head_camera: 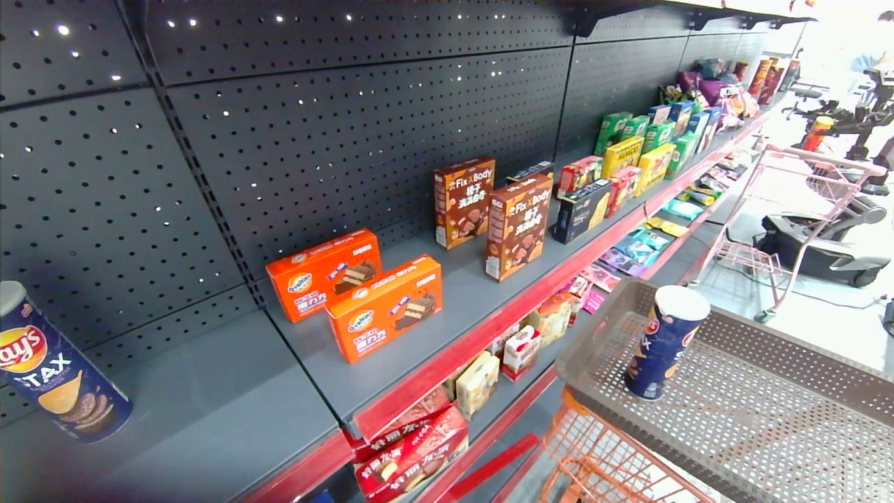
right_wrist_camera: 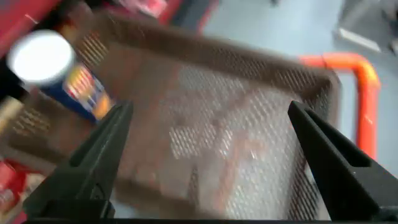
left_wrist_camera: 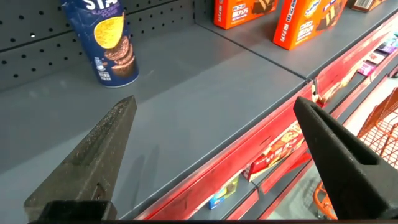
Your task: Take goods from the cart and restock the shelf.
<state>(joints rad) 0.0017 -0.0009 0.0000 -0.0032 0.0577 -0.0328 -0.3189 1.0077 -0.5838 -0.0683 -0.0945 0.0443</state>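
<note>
Left claw (left_wrist_camera: pixel 214 106) released, fingers spread wide, over the bare shelf (left_wrist_camera: pixel 205 93). A chip can (left_wrist_camera: pixel 106 46) stands upright near the pegboard, its top cut off at the edge. Right claw (right_wrist_camera: pixel 209 109) also released, above the cart's mesh tray (right_wrist_camera: pixel 249 137). A second can (right_wrist_camera: pixel 59 78) stands upright in a tray corner, label can't be made out. Orange boxes (head_camera: pixel 356 293) sit farther along the shelf.
</note>
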